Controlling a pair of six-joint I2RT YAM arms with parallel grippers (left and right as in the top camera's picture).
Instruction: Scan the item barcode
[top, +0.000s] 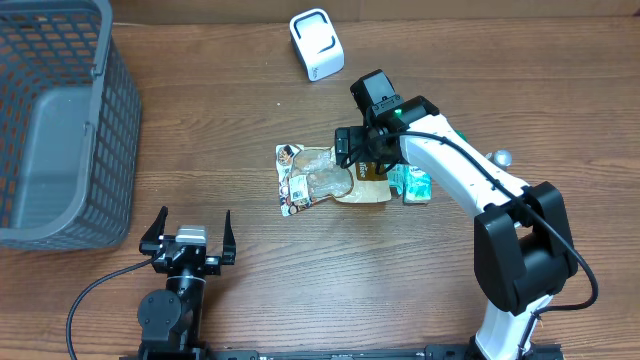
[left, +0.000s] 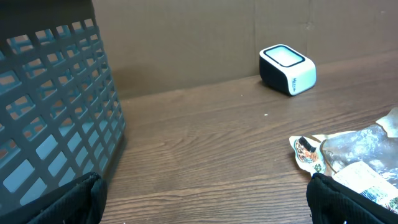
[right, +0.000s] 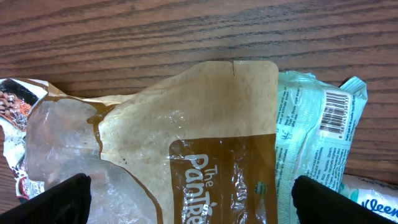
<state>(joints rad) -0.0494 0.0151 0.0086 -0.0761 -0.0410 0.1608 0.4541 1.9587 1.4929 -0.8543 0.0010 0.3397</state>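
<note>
Brown pouch (right: 217, 124) lies flat directly under the right gripper (right: 199, 199), its printed face up, filling the space between the two fingertips, which stand spread wide at the lower corners of the wrist view and hold nothing. Just outside the gripper's one fingertip sits a teal packet (right: 311, 143) touching the pouch's edge, with a barcode (right: 333, 112) showing on its upper face. On the other side a clear window (right: 56, 143) with a printed border forms part of the pouch. From overhead, the right arm reaches in from the near edge, bends at the elbow and points its gripper (top: 362, 150) straight down over the pile of packets.

The left gripper (top: 192, 230) is held up near the table's front edge, level and facing forward, its jaws also fully apart and empty. Ahead of it and off to its right stands the white scanner (left: 287, 68); close on its left rises the grey mesh basket (left: 56, 106).

The table (top: 250, 290) is dark wood-grain. Behind it a plain brown cardboard wall (left: 186, 43) closes off the scene.
</note>
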